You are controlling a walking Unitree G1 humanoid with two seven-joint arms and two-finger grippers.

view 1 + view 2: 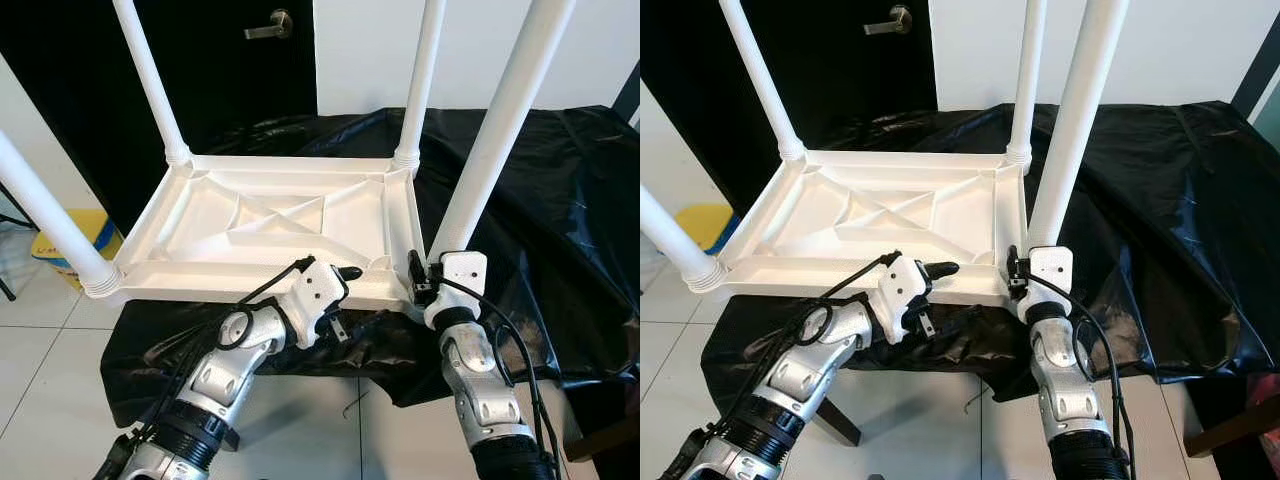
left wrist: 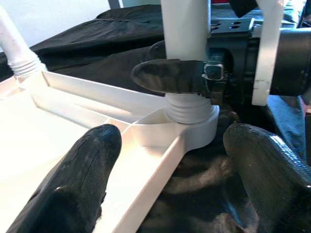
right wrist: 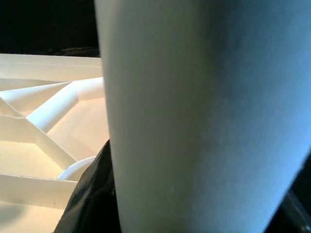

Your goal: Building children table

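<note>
A white plastic children's table lies upside down, its ribbed underside (image 1: pixel 260 215) facing up on a surface draped in black cloth. Legs stand in all its corners. My right gripper (image 1: pixel 428 275) is shut on the near right leg (image 1: pixel 500 130) just above its threaded socket; in the left wrist view one of its fingers (image 2: pixel 170 75) wraps that leg (image 2: pixel 184 29). My left gripper (image 1: pixel 340 300) is open at the table's near rim (image 2: pixel 146 170), one finger on the inner side of the rim and one outside it, a short way left of that socket.
The black cloth (image 1: pixel 560 200) spreads to the right and hangs over the front edge. A dark door with a lever handle (image 1: pixel 270 25) is behind. A yellow and blue object (image 1: pixel 95 230) sits on the tiled floor at the left.
</note>
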